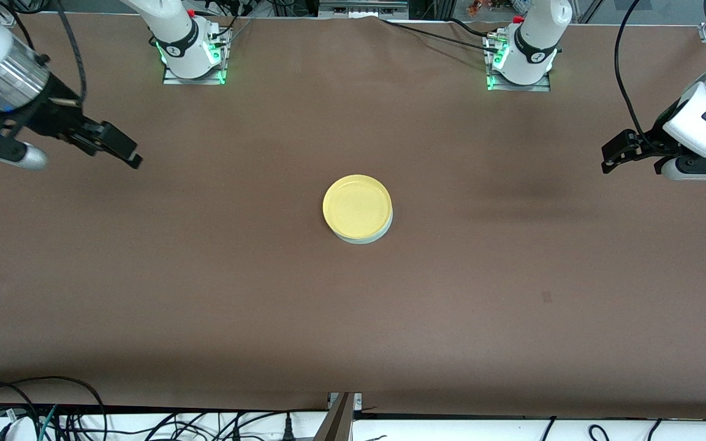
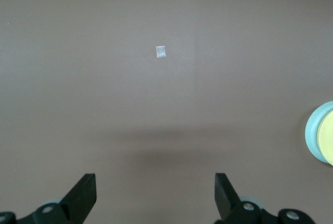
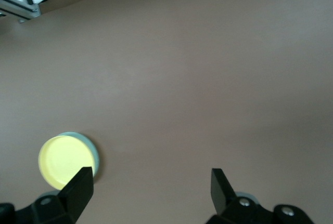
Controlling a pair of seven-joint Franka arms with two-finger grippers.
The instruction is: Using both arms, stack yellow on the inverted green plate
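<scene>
The yellow plate (image 1: pixel 356 206) sits on the green plate (image 1: pixel 370 237) mid-table, while the left gripper (image 1: pixel 611 158) and right gripper (image 1: pixel 121 149) hover spread and empty over the table's ends.

**Colours on the table**

A bright yellow plate (image 1: pixel 356 206) is seen on a pale mint-green plate (image 1: pixel 370 238), of which only a thin edge is shown. The table (image 1: pixel 353 318) is covered in plain brown. The 2 arms are white with black bands, and green lights are lit at their bases.
</scene>
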